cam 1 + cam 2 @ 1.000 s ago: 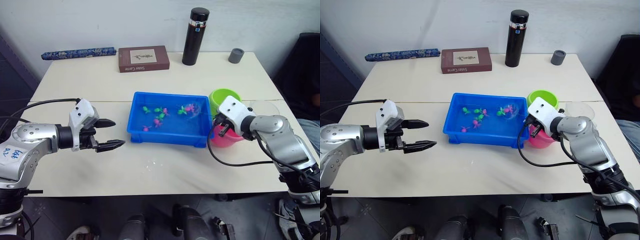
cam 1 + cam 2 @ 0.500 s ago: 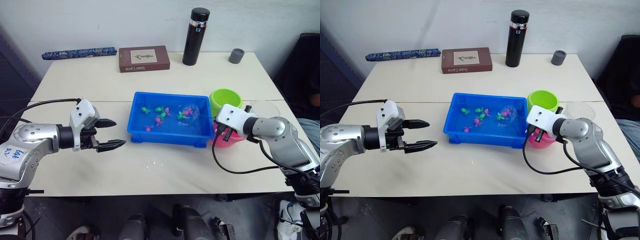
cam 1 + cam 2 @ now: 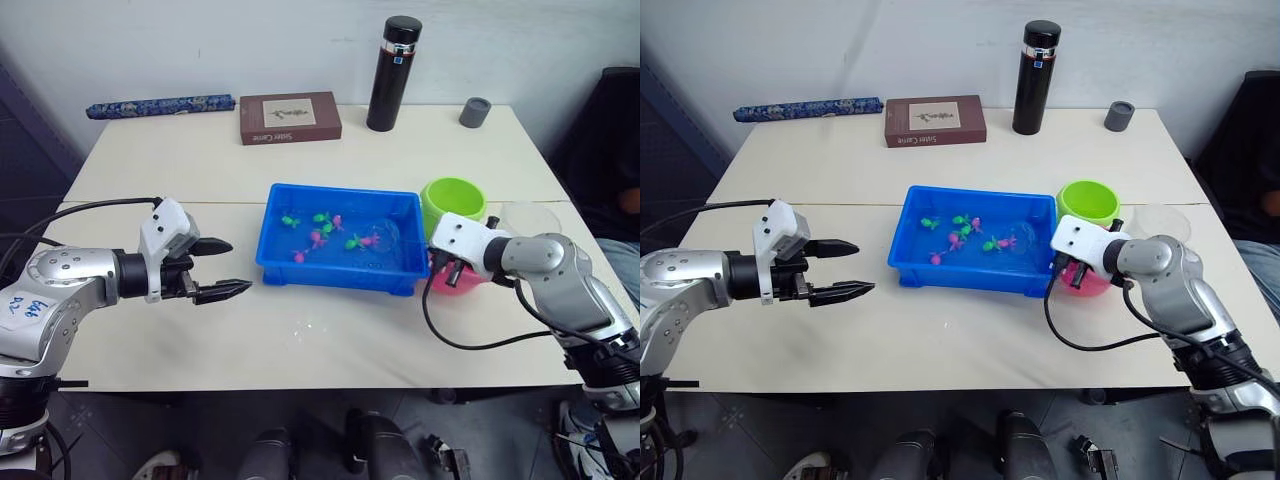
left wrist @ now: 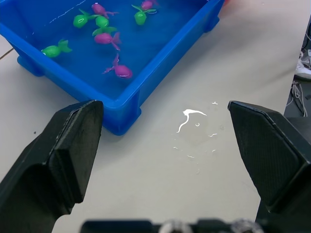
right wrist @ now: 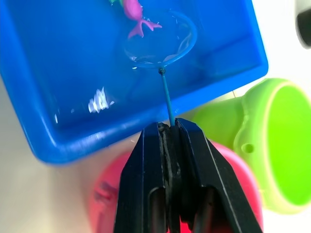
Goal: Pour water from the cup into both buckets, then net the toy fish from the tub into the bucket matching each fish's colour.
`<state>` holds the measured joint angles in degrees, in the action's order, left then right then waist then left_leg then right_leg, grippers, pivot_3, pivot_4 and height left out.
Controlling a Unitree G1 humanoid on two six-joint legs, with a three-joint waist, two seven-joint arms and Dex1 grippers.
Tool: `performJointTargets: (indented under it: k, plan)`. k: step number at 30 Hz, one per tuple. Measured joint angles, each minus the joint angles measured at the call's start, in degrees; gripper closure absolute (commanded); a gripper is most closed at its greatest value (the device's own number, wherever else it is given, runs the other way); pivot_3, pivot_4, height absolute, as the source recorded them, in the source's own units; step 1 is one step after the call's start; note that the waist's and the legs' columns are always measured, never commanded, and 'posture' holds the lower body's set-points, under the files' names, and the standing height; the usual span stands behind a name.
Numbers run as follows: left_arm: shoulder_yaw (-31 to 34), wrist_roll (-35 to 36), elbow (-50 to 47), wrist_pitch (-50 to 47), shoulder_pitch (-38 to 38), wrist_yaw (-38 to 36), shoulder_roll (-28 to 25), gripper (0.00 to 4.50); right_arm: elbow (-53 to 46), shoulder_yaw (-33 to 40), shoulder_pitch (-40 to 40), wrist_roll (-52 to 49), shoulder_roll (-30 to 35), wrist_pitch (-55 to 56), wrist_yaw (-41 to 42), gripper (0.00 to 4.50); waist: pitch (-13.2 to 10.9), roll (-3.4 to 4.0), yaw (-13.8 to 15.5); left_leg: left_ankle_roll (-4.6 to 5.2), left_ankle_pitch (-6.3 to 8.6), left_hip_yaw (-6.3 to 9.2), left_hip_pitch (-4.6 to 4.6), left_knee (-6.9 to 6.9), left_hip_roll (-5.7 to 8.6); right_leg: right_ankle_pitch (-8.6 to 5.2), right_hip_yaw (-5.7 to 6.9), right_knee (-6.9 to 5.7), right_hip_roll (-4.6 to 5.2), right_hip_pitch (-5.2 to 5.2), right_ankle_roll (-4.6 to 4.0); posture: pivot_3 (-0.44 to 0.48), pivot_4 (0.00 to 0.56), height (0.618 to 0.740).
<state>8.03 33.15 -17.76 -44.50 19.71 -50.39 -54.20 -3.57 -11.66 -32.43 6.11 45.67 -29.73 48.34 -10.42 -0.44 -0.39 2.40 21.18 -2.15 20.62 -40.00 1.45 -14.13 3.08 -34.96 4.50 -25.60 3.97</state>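
The blue tub [image 3: 285, 262] sits mid-table holding water and several pink and green toy fish [image 3: 322, 232]. My right gripper [image 5: 168, 130] is shut on the net's thin handle, just past the tub's right end and over the pink bucket [image 3: 458, 283]. The net [image 5: 160, 41] has its hoop dipped in the tub's water, with a pink fish [image 5: 132, 10] at its rim. The green bucket [image 3: 452, 200] stands right behind the pink one. The clear cup [image 3: 528, 216] is to their right. My left gripper [image 3: 238, 266] hangs open left of the tub, with nothing in it.
A tall black flask [image 3: 390, 75], a small grey cup [image 3: 474, 111], a brown book [image 3: 290, 117] and a blue patterned roll [image 3: 160, 104] line the table's far edge. Spilled water drops [image 4: 188, 116] lie in front of the tub. My right arm's cable [image 3: 470, 343] loops on the table.
My right gripper has shifted slightly nearer and lower with the net, sweeping the hoop through the water. The fish have drifted. The left arm has not moved.
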Motion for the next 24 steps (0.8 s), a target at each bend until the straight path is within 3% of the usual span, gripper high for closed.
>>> performJointTargets:
  k: [11, 24]
  plan:
    - [-0.01, -0.09, 0.01, 0.64, -0.10, -0.01, 0.19, 0.07, -6.59, 6.35, -2.37, -12.88, -1.08, -21.83, 3.98, 4.50, 0.00, 0.00, 0.24, 0.00, 0.00, 0.01, 0.00, 0.00, 0.00, 0.00, 0.00, 0.00, 0.01, 0.00, 0.00, 0.000, 0.150, 0.740]
    - [-0.03, -0.09, 0.02, 0.74, -0.10, -0.05, 0.27, 0.07, -7.32, 7.66, -2.63, -17.66, -0.28, -24.41, 2.01, 4.50, 0.00, 0.00, 0.23, 0.00, 0.00, 0.01, 0.00, 0.01, 0.00, 0.00, 0.00, 0.00, 0.01, 0.00, 0.00, 0.000, 0.150, 0.740]
